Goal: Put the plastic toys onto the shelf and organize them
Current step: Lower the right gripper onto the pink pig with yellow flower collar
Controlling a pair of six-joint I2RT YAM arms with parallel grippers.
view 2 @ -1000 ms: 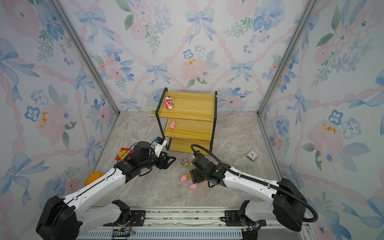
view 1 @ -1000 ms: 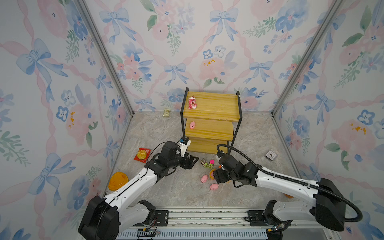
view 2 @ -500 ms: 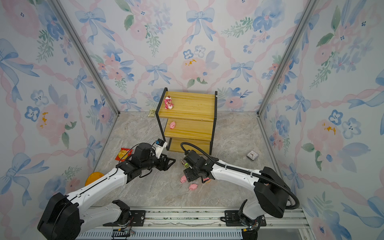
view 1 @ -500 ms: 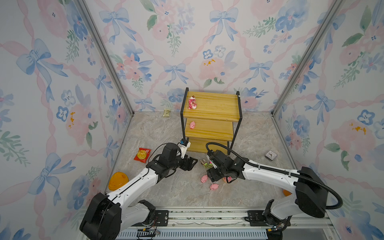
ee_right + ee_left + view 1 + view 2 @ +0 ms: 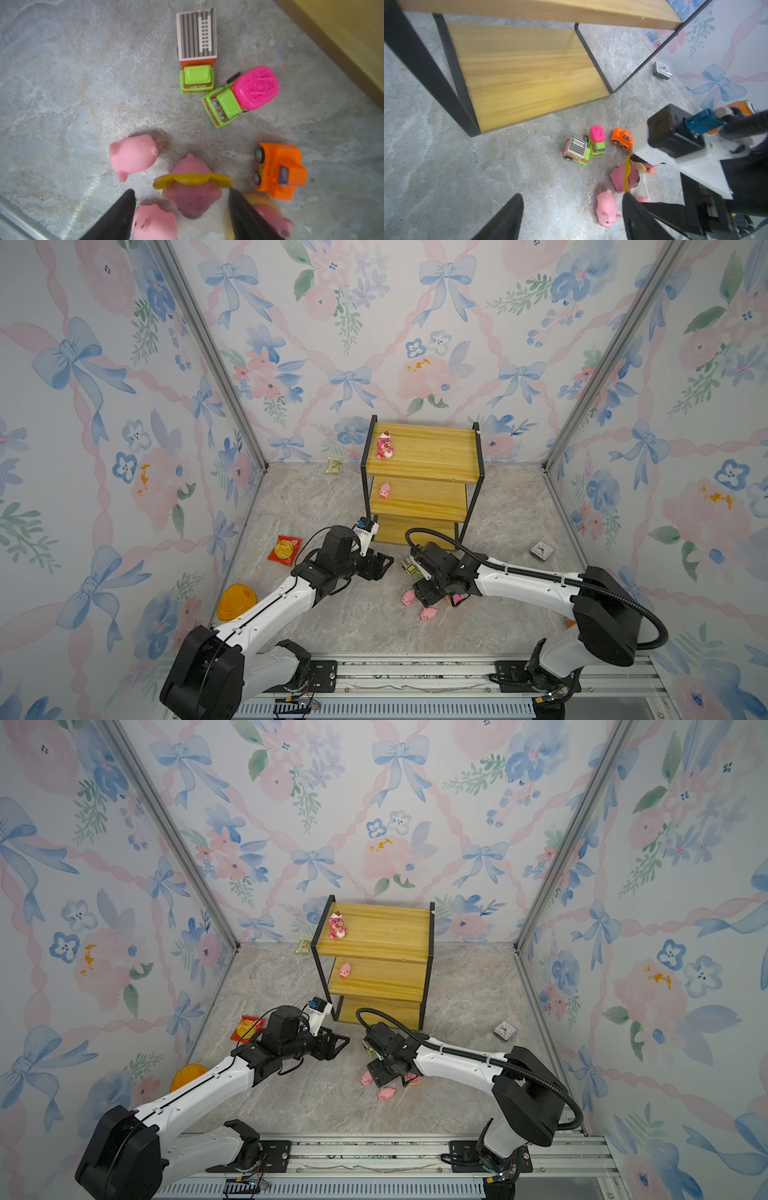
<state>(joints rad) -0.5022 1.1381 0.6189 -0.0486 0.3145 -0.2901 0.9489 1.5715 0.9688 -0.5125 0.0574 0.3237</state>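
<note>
Finds the right gripper low over the floor pile, jaws parted to either side of a pink plastic bear figurine ringed by a yellow band, nothing clamped yet. Finds the left gripper hovering wide and empty near the three-tier shelf of yellow boards in a black frame.

Risks, on closing, trapping the small pink plastic pig just beside one finger, or nudging the blurred pink figure behind the other; crowding to blame. Risks also pinching only the yellow band, letting the bear twist or drop on the lift.

Reveals the straddle only in the two wrist views; hides most of that bear under the wrist in both top views. Gives from the top views alone the tally: a second pink bear on the top board, a third pig on the middle board. Shows from the left wrist the bottom board bare, with the orange mini car, the grey-roofed green truck and the pink-topped green car on the floor near it.
</note>
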